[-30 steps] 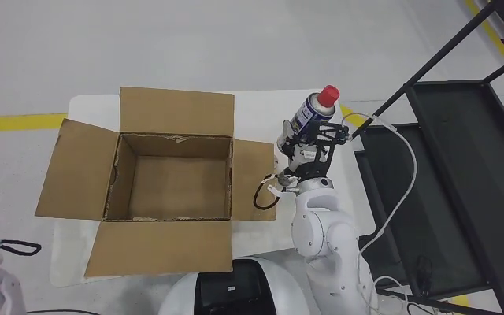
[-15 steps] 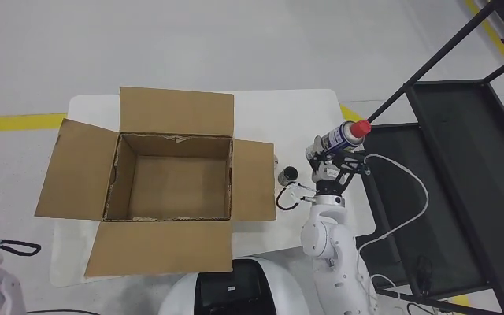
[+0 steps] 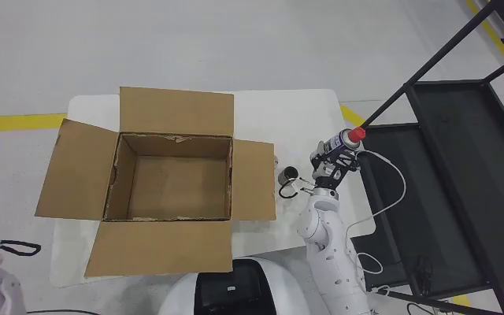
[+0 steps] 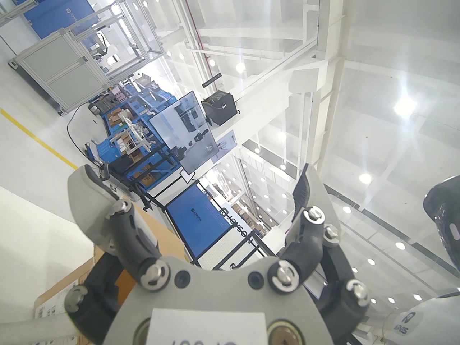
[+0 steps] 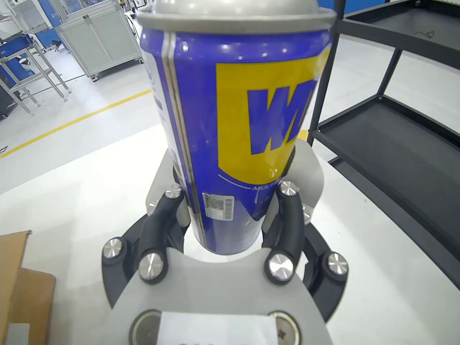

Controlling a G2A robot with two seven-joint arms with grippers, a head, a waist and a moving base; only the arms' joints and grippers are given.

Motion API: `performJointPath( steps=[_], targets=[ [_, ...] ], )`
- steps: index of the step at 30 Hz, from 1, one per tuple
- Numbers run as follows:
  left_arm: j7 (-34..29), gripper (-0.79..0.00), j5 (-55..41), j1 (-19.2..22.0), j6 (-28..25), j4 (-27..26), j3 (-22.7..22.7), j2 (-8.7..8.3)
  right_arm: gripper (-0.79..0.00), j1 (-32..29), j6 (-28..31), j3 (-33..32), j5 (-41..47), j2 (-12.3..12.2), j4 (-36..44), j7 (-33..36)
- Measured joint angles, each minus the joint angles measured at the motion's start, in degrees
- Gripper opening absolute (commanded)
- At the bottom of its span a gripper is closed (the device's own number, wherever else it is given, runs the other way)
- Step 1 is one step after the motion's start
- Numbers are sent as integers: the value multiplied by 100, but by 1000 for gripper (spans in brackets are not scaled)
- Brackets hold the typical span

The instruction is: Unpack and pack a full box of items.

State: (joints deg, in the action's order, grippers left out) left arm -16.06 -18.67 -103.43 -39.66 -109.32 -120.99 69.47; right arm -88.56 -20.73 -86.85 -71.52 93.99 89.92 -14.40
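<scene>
Right gripper (image 5: 235, 184) clamps a spray can (image 5: 233, 91) by its base near the right edge of the tabletop (image 3: 291, 106), likely to set it outside the empty box (image 3: 175, 110); left gripper (image 4: 194, 195) spread open, empty.

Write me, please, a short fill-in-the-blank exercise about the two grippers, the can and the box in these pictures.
1. The right gripper is shut on a spray can that has a ___ cap.
2. The left gripper is ___ and holds nothing.
3. The cardboard box stands on a ___ table.

Missing words: red; open; white.
</scene>
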Motion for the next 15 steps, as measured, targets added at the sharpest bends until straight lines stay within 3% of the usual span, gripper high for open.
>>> performJointPath(
  steps=[6, 10, 15],
  targets=[
    [0, 0, 0, 0, 0, 0, 0, 0, -785, 272, 268, -133, 34, -49, -678, -157],
    [0, 0, 0, 0, 0, 0, 0, 0, -785, 556, 329, -170, -723, -107, -1246, -482],
    [0, 0, 0, 0, 0, 0, 0, 0, -785, 789, 679, -212, -257, -123, -1623, -531]
  ],
)
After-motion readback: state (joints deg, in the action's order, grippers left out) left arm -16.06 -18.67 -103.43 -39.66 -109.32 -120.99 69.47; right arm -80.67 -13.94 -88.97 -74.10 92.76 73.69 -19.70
